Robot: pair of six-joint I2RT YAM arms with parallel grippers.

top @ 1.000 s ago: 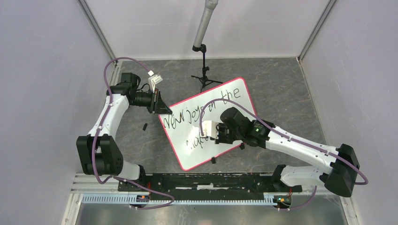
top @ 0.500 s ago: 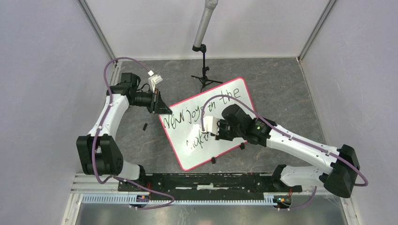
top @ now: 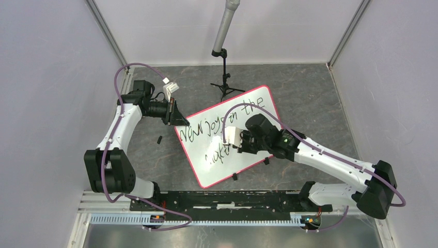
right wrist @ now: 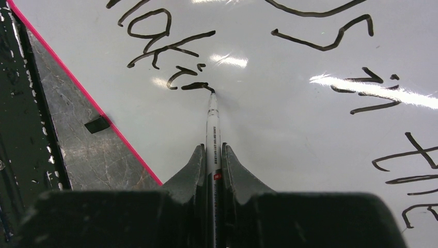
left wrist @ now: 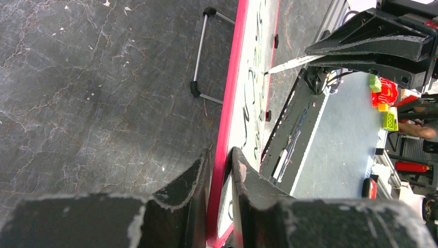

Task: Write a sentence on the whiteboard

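Right wrist view: the marker [right wrist: 213, 116], clamped in the right tool [right wrist: 213, 151], has been advanced, lengthening the sentence [right wrist: 193, 86]; more writing is judged likely. The whiteboard [left wrist: 228, 119] rim is pinched by the left tool [left wrist: 219, 157].

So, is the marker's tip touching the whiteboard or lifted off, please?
Touching: the marker meets the whiteboard, its tip right at the end of a black stroke.

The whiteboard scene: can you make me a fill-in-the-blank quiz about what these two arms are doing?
The right gripper is shut on a marker that touches the whiteboard with its ____.
The whiteboard's pink-red rim sits between the left gripper's two ____.
The sentence is written in ____ ink.
Missing words: tip; fingers; black.
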